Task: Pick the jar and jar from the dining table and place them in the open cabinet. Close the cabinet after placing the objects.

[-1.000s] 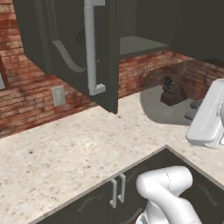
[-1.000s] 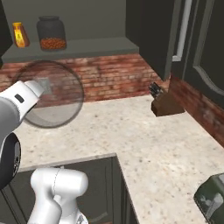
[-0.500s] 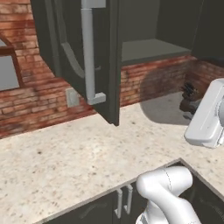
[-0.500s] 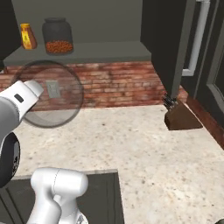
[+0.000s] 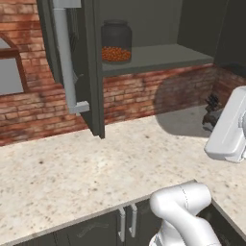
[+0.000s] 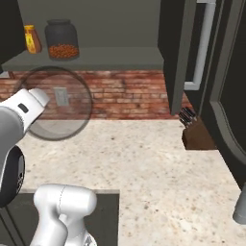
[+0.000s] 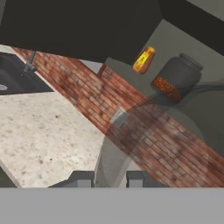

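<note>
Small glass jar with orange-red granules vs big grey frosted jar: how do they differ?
Size: small glass jar narrower, big grey frosted jar wider. Contents: small glass jar holds granules; big grey frosted jar looks empty. Place: small glass jar on cabinet shelf; big grey frosted jar in the gripper. Both see-through.

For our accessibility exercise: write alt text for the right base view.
A translucent grey jar is held up by the robot's tool before an open cabinet, whose shelf already holds a jar with orange contents. A knife block stands on the countertop.

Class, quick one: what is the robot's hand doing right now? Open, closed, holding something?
Hand: closed on the large grey frosted jar, held up in front of the open cabinet.
</note>
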Motion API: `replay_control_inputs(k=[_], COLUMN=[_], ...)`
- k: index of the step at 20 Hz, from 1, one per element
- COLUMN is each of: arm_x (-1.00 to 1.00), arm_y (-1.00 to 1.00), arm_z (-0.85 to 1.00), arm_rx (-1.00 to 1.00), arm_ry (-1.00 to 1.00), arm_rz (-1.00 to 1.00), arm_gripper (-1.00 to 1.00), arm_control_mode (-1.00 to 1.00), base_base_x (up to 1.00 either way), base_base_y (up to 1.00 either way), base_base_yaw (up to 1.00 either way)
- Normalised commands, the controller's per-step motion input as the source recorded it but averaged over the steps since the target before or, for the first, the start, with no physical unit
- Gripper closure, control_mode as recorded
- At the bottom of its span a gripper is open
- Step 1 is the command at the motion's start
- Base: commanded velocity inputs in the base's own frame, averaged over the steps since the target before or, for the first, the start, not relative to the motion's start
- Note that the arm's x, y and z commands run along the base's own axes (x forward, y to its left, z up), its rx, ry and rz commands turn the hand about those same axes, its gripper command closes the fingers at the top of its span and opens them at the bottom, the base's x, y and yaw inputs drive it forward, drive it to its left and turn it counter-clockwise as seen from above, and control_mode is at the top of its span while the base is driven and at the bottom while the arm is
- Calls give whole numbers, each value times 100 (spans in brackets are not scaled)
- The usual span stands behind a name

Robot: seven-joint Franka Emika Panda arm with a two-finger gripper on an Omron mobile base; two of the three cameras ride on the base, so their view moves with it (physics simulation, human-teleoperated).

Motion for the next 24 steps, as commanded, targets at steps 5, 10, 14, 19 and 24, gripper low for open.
replay_control_inputs(k=[5,10,14,19,24], arm_x=[0,0,0,0,0], arm_y=[0,0,0,0,0], arm_z=[0,0,0,0,0], arm_rx=[0,0,0,0,0], arm_ry=[0,0,0,0,0], arm_rz=[0,0,0,0,0], arm_gripper=[100,100,100,100,100], arm_control_mode=[100,100,100,100,100], base_base_x=[96,100,100,100,100], base_base_y=[-8,8,3,0,-7], base_base_yaw=[11,5,13,46,53])
